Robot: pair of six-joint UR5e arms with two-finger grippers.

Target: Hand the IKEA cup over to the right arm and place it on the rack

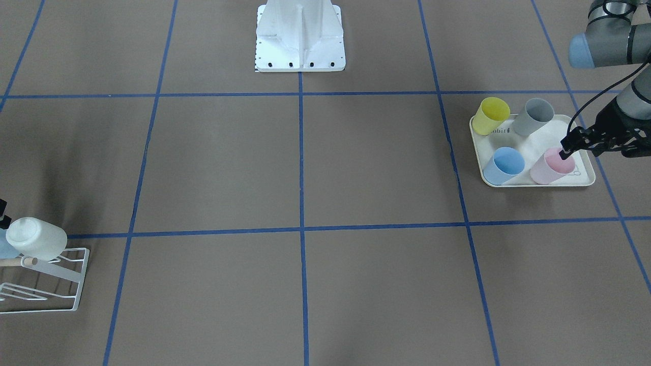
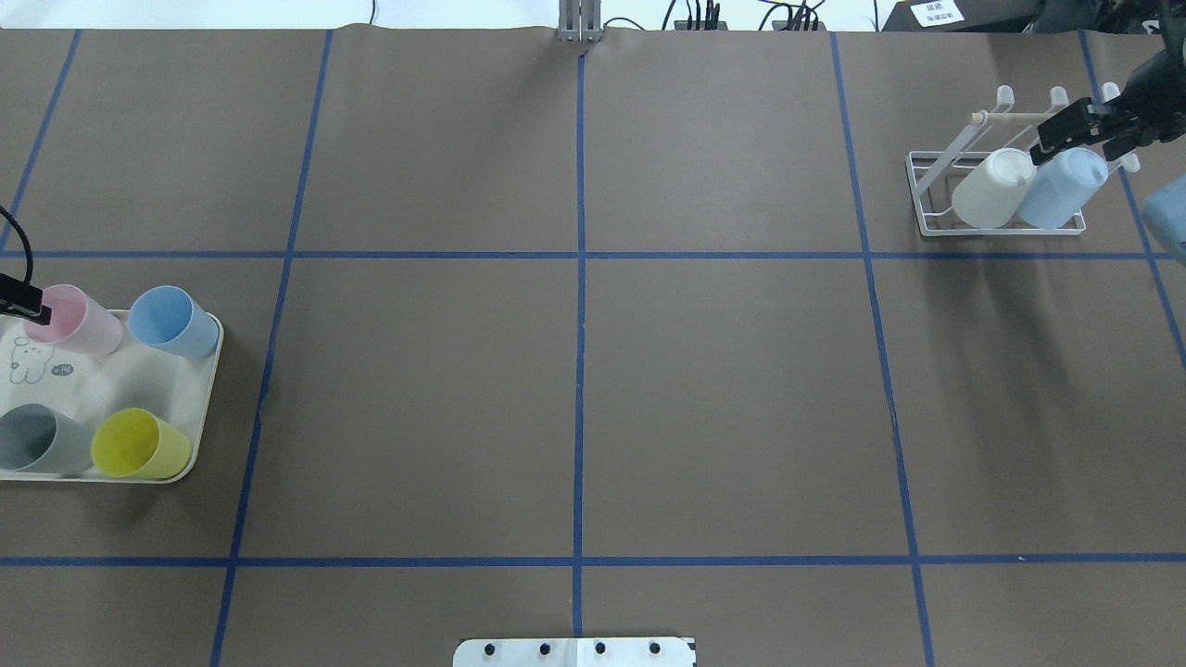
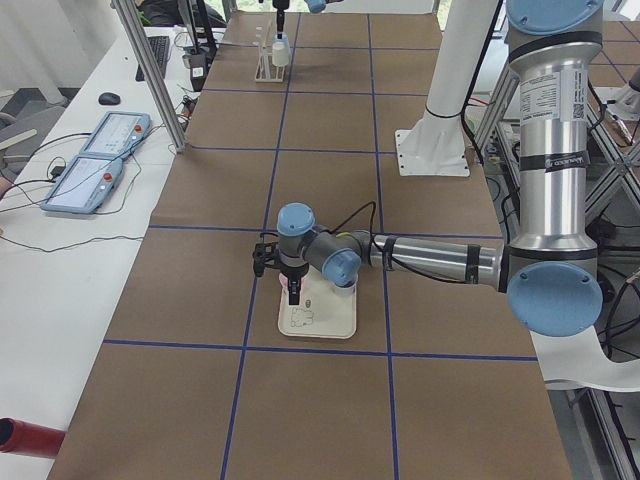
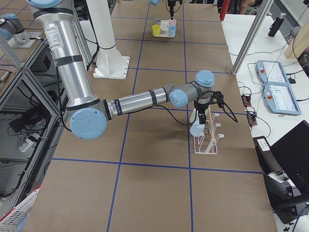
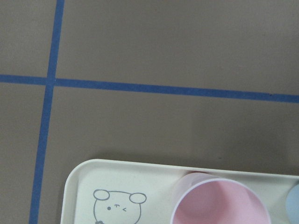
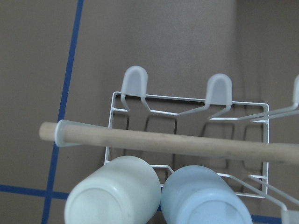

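White rack point(image 6: 163, 142), two cups point(image 6: 112, 196) point(image 6: 205, 198), tray point(image 2: 102, 380), four cups point(image 2: 79, 320) point(image 2: 176, 322) point(image 2: 37, 438) point(image 2: 139, 445)

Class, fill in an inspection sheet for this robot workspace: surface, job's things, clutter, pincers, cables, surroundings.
Surface: brown table covering with a blue tape grid.
Job's things: pink cup, blue cup, grey cup and yellow cup upright on the tray; white cup and light-blue cup mouth-down, tilted, on the rack.
Clutter: nothing seen.
Pincers: left pincer at the pink cup's rim; right pincer just above the light-blue cup; open or shut unclear for both.
Cables: black cable loops from the left wrist.
Surroundings: white robot base; two teach pendants on the side bench.
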